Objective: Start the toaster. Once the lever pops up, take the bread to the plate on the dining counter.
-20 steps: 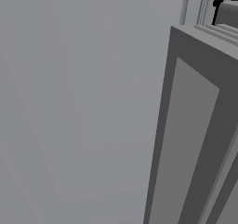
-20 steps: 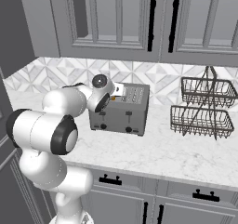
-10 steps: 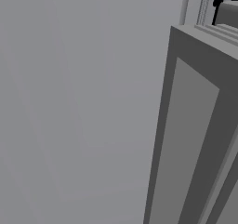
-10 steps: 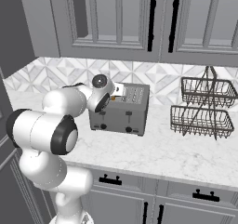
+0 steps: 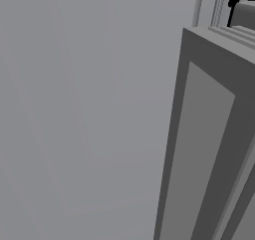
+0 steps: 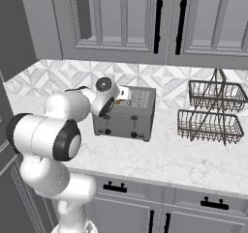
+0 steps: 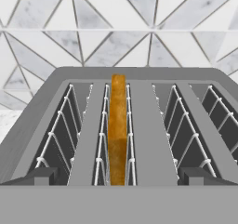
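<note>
Claw [image 7: 118, 176] — jaws stand fully apart, nothing between them; the two small dark fingertips [image 7: 39, 175] sit at either side low in the hand view, poised just above the near edge of the grey metal four-slot toaster [image 7: 139, 102]. No contact with the bread visible.

Bread: one golden-brown slice [image 7: 118, 130] standing on edge in the second slot from the left in the hand view, between white wire guides, its top edge sticking up above the slot opening. The other three slots show bare wire racks.

Right base view: the white arm with dark joints [image 6: 53, 135] reaches from lower left to the toaster's left end, its wrist over the top of the body. The toaster [image 6: 133, 118] stands on the white marble-look countertop [image 6: 184, 162], near the backsplash of pale triangular tiles [image 6: 160, 82]. Well to its right — a dark two-tier wire basket [image 6: 213, 111]. Grey panelled wall cabinets with black bar handles [image 6: 160, 24] hang above; grey drawer fronts [image 6: 193, 205] below the counter.

Left base view: a plain grey wall surface [image 5: 84, 109] and a grey panelled cabinet side [image 5: 209, 144]
</note>
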